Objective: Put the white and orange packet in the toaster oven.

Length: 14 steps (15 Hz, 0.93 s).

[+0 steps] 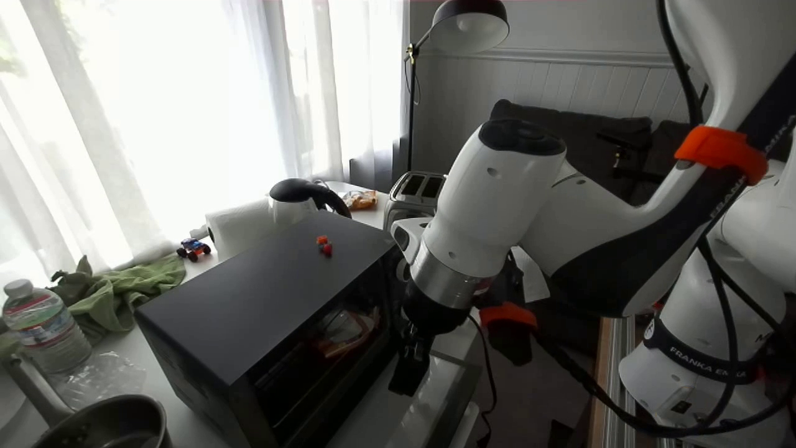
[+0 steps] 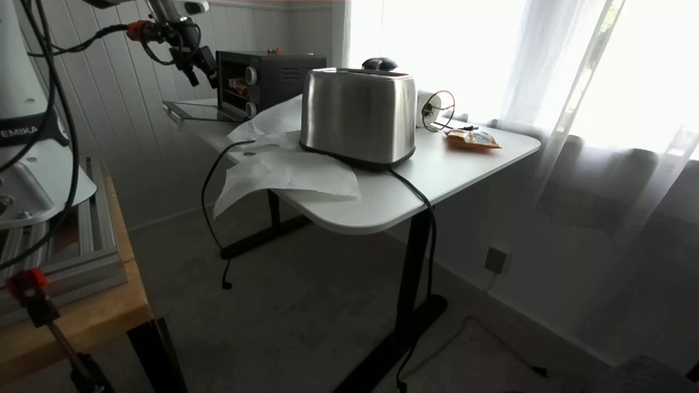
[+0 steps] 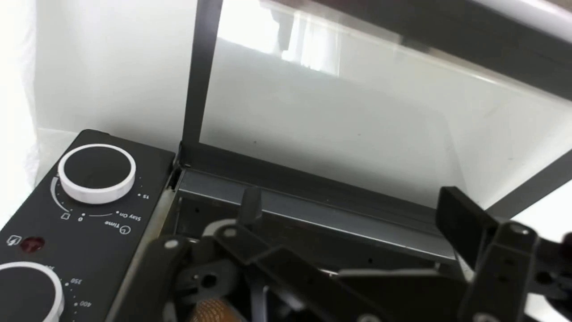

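low and left of centre in an exterior view, a black toaster oven (image 1: pixel 267 286) stands on a white tabletop (image 2: pixel 437 172), its glass door (image 3: pixel 335 116) lowered. inside, behind the doorway, lies the white and orange packet (image 1: pixel 341 330). the gripper (image 3: pixel 351 208) is released, its fingers spread wide above the door. tiny red and orange pieces (image 1: pixel 327 249) rest on the oven's top. at the right of an exterior view, another orange and white packet (image 2: pixel 472 140) lies on the tabletop, right of a silver toaster (image 2: pixel 357 117).
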Motion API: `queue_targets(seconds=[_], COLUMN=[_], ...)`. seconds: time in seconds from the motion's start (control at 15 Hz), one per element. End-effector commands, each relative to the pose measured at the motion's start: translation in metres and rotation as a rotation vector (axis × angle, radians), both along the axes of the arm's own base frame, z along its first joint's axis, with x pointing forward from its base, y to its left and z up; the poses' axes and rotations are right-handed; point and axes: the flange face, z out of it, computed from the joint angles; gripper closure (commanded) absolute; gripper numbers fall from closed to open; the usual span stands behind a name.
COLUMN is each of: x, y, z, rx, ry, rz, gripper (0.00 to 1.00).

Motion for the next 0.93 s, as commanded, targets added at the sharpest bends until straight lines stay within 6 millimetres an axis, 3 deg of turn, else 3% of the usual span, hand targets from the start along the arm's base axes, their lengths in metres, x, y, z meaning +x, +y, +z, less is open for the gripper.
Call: queue_targets(seconds=[0.0,0.87], x=[-0.013,-0.024], y=[-0.01,-0.047], z=[0.03,0.151], rx=[-0.033,-0.083], ry=[-0.007,0.069], rz=[0.005,-0.007], gripper=[0.0,0.0])
